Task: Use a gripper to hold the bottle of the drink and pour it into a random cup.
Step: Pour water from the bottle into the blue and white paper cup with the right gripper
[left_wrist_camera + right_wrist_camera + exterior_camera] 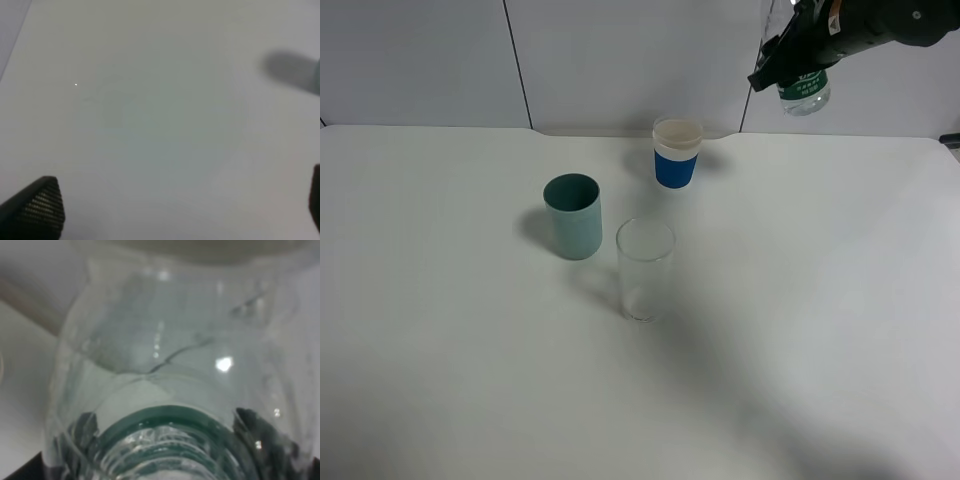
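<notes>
High overview; wrist close-ups, probably downward

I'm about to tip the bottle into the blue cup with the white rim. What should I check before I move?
1. Grip: the right gripper holds the bottle clear of the table: ok.
2. Alignment: the bottle is above the blue cup: not ok, it appears well off to the cup's right in the high view.
3. The blue cup is upright with its mouth unobstructed: ok.
4. The teal cup and clear glass stand apart from the blue cup: ok.
5. The left gripper is open over bare table: ok.
6. Drink level in the bottle: cannot tell.
</notes>
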